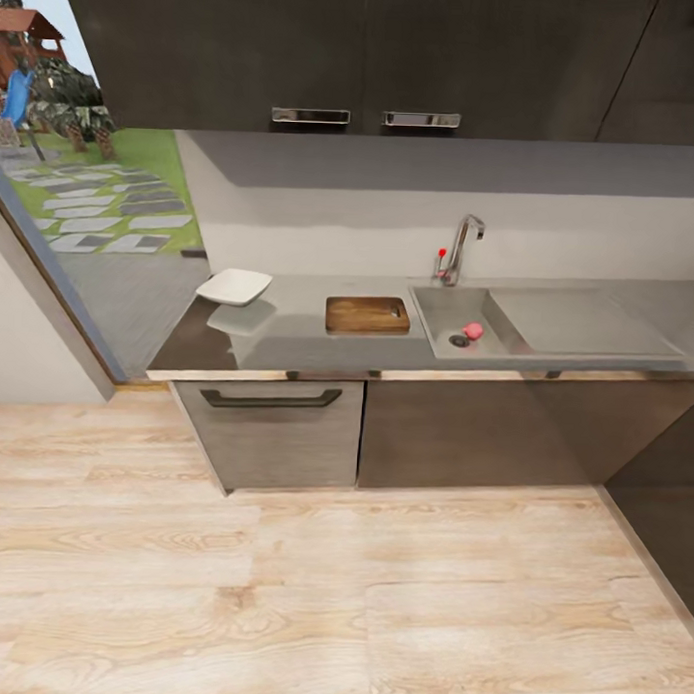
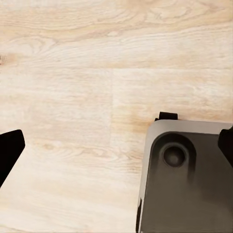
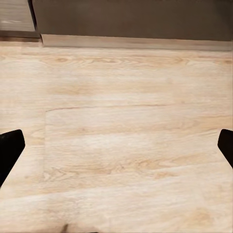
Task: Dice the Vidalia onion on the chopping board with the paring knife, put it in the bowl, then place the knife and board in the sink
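The kitchen seen from the head camera has a light wooden floor (image 1: 279, 585) in front and glossy dark wall cabinets (image 1: 367, 58) above a grey backsplash. The countertop (image 1: 287, 335) runs across the middle over dark cabinet fronts (image 1: 274, 425), well apart from the robot. Set into its right part is the sink (image 1: 568, 325), a grey basin with a flat drainboard and a chrome tap (image 1: 463, 246) behind it. The chopping board (image 1: 367, 315) lies flat just left of the basin, and the bowl (image 1: 234, 286) stands further left near the counter's end. Inside the basin, beside the round drain (image 1: 458, 340), sits the Vidalia onion (image 1: 473, 331). A thin dark mark at the board's right edge may be the paring knife, too small to tell. In each wrist view the left gripper (image 2: 116, 145) and the right gripper (image 3: 116, 145) hang over the floor with fingertips spread wide, holding nothing; a grey part of the robot's base (image 2: 189, 179) lies under the left one.
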